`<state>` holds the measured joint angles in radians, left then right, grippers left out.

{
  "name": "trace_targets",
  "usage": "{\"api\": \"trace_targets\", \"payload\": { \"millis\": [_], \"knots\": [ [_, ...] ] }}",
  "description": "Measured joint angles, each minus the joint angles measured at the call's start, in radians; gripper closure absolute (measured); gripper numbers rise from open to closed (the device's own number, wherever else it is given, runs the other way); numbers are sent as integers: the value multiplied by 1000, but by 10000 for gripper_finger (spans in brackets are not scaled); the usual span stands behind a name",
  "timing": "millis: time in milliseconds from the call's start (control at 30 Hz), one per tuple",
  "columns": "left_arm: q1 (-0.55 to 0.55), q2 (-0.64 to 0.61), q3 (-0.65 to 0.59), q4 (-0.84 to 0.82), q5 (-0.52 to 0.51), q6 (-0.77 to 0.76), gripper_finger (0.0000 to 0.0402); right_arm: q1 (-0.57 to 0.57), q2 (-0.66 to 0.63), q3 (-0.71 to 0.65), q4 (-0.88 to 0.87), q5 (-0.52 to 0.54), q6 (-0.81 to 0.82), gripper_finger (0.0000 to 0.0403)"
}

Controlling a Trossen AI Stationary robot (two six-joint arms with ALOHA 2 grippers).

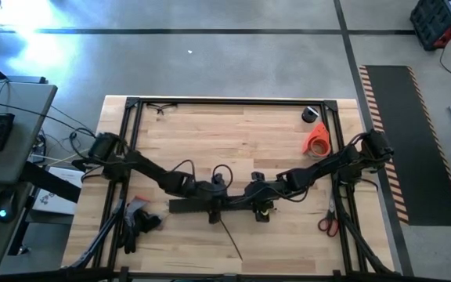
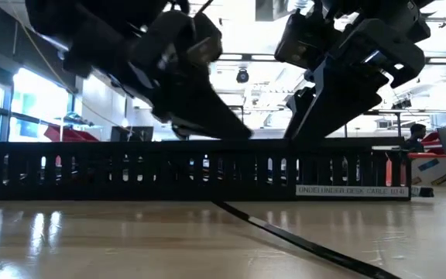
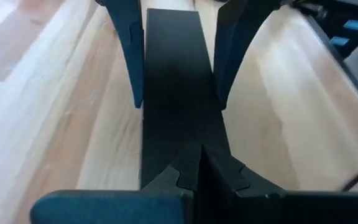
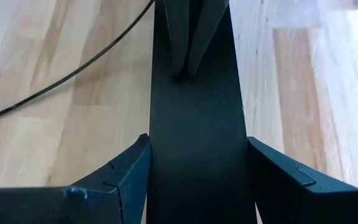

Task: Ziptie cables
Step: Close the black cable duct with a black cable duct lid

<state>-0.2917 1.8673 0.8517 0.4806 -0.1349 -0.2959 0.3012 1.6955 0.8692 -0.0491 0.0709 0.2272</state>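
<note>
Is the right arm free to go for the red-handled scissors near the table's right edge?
Probably yes. The right gripper sits at the long black slotted strip; only bare wood lies between it and the red-handled scissors, though the black frame rail beside them may cramp it.

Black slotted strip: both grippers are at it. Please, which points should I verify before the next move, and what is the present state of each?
1. Left gripper shut, with its tip over the black strip: ok.
2. Right gripper astride the same strip, with a firm hold: cannot tell.
3. Cables at a gripper: not ok. They lie loose at the table's left side, apart from both grippers.
4. Thin dark strand free of the strip: cannot tell. One end disappears under the grippers.
5. Scissors out of the arms' way: ok. They lie near the table's right edge.
</note>
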Motion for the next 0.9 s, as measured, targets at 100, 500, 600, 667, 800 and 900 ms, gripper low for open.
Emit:
{"api": "trace_targets", "payload": {
  "millis": [100,500,600,667,800,900],
  "knots": [
    [12,58,4,49,24,-31,401,1,0,0,-16,-10,-1,199],
    [16,102,6,63,28,-59,401,-13,-68,1,-54,-34,-50,61],
    [16,102,6,63,29,-57,401,-13,-138,1,-118,26,-36,17],
    [16,102,6,63,29,-53,401,0,-187,1,-164,116,-25,14],
    [16,102,5,64,29,-48,401,47,-237,-44,-162,266,45,43],
    [16,102,4,64,28,-42,401,73,-253,-140,-19,199,87,78]
  ]
}}
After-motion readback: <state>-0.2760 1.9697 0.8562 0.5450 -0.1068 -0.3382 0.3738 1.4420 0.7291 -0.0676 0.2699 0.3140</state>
